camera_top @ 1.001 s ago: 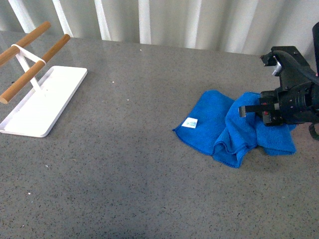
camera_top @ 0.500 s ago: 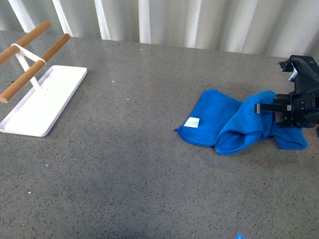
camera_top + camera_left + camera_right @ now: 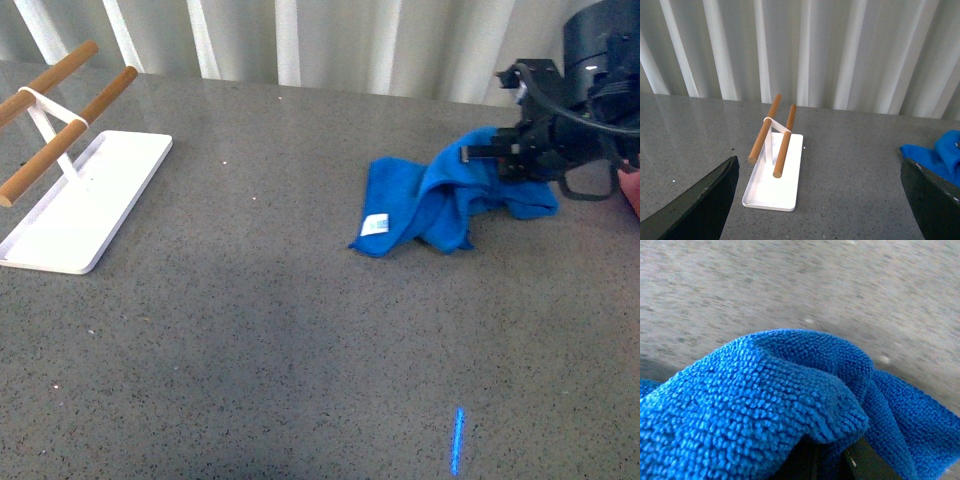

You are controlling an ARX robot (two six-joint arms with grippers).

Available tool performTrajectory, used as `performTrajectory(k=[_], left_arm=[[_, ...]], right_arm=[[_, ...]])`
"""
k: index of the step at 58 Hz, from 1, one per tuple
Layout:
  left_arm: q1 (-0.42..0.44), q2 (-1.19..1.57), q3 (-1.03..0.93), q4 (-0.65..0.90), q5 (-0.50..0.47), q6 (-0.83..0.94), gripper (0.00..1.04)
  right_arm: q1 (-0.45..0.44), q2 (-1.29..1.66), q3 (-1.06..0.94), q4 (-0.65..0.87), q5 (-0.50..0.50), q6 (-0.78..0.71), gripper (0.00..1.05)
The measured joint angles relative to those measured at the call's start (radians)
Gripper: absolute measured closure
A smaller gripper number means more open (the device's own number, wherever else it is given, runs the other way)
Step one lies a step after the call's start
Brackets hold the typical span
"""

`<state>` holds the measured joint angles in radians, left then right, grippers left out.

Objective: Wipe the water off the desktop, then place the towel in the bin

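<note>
The blue towel (image 3: 430, 205) lies bunched on the speckled grey desktop (image 3: 250, 330) at the far right, its white tag (image 3: 376, 224) at the near left corner. My right gripper (image 3: 497, 160) is shut on the towel's raised right part, and the rest trails on the desktop. In the right wrist view the towel (image 3: 765, 405) fills the lower part of the picture and covers the jaws. A sliver of the salmon-pink bin (image 3: 632, 192) shows at the right edge. My left gripper (image 3: 820, 210) is open and empty above the desktop, with the towel (image 3: 940, 157) beside one finger.
A flat white tray (image 3: 85, 205) with two wooden rods (image 3: 70, 120) stands at the far left; it also shows in the left wrist view (image 3: 772, 185). White curtains hang behind the desktop's far edge. A short blue light streak (image 3: 457, 440) lies near the front.
My right gripper has moved back and to the left with the towel, pulling it farther away and bunching it up. The tray has not moved.
</note>
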<state>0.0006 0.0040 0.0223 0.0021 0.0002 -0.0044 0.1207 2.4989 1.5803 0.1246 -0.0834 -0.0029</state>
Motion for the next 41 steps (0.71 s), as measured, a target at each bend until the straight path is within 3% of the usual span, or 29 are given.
performTrajectory(k=[12, 19, 41], left_arm=[[0.0, 0.0, 0.0, 0.0, 0.0, 0.0, 0.07], [0.0, 0.0, 0.0, 0.0, 0.0, 0.0, 0.07], [0.0, 0.0, 0.0, 0.0, 0.0, 0.0, 0.07]], right_arm=[[0.12, 0.05, 0.091, -0.021, -0.083, 0.017, 1.01], [0.152, 0.04, 0.066, -0.023, -0.068, 0.03, 1.01], [0.121, -0.237, -0.418, 0.099, -0.115, 0.023, 1.01]])
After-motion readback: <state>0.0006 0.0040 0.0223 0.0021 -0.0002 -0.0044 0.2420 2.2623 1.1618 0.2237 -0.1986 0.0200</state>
